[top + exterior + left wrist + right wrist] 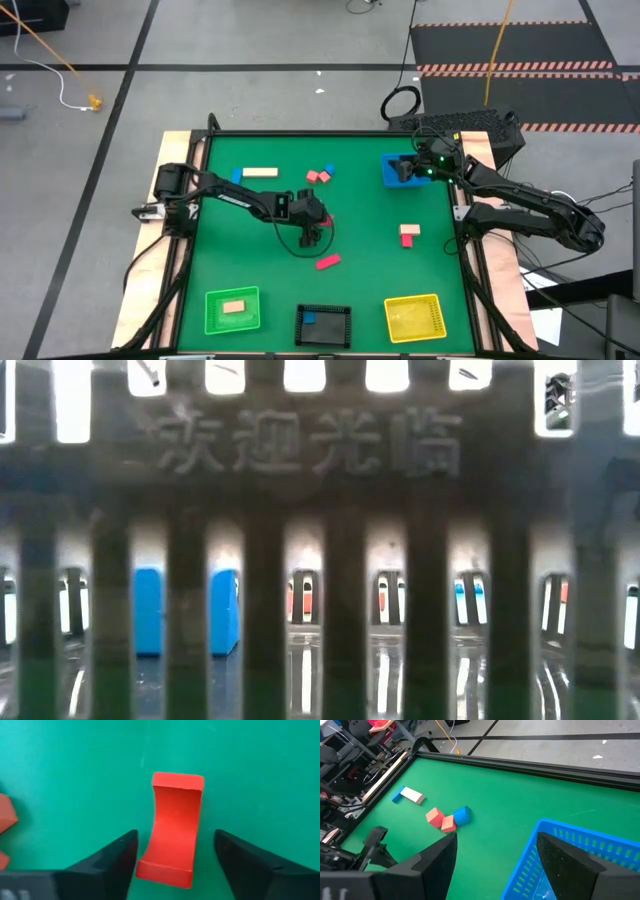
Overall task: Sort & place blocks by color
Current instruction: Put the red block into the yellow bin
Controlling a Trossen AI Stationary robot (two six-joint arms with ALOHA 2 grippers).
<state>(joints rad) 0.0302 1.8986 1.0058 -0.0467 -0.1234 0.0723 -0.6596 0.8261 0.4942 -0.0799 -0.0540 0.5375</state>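
Observation:
My left gripper [314,226] is open at the table's middle, low over a red block with a hollowed top [172,830] that lies flat on the green table. One finger stands on each side of the block, and a gap shows at both. My right gripper [405,168] is open and empty over the blue mesh tray [580,860] at the far right. Loose blocks lie about: a tan bar [260,172], a small blue one [237,176], a pink and blue group [320,176], a red bar [327,262], and a red one beside a tan one [408,236].
Along the near edge stand a green tray [232,310] with a tan block, a black tray [323,325] with a blue block [185,610], and a yellow tray [414,317]. The low view looks through the black tray's mesh.

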